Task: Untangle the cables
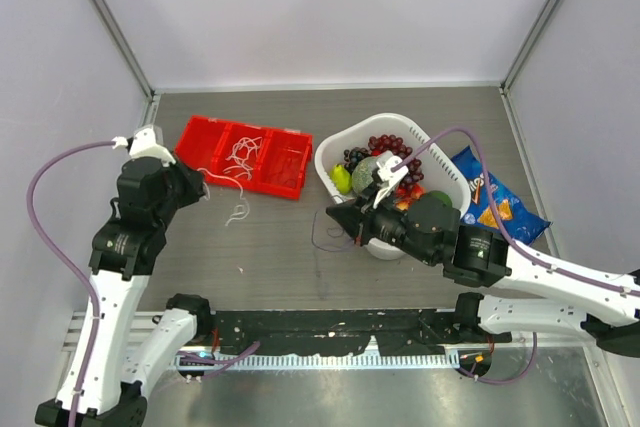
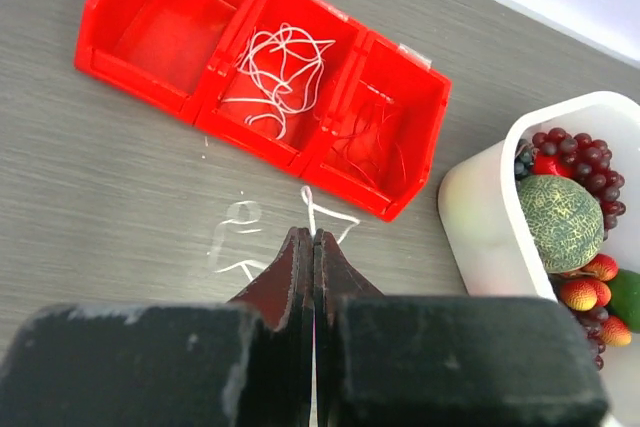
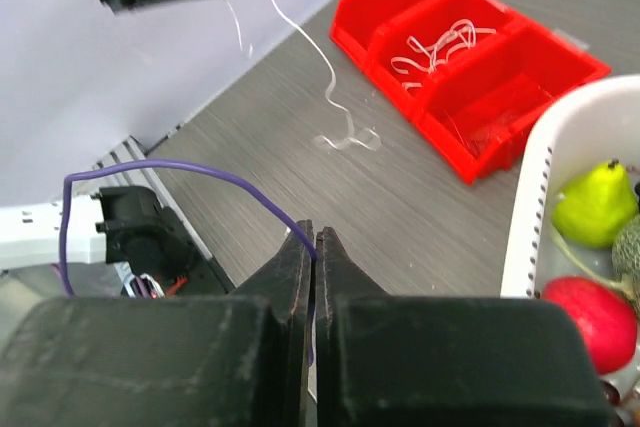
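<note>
My left gripper (image 2: 312,235) is shut on a thin white cable (image 2: 318,209). That cable drops from the raised jaws to a small loopy heap (image 3: 345,139) on the table in front of the red tray (image 1: 290,182). In the top view the left gripper (image 1: 204,188) hovers at the tray's near left corner. My right gripper (image 3: 317,234) is shut on a thin purple cable (image 3: 180,169), which arcs away to the left. This gripper (image 1: 332,214) sits beside the white basket. A white cable coil (image 2: 285,72) lies in the tray's middle bin and a red cable (image 2: 372,137) in its right bin.
A white basket (image 1: 330,152) of fruit holds grapes, a melon and a pear (image 3: 595,202), right of the tray. A blue chip bag (image 1: 497,202) lies further right. The tray's left bin (image 2: 165,17) holds nothing. Walls enclose the table on three sides.
</note>
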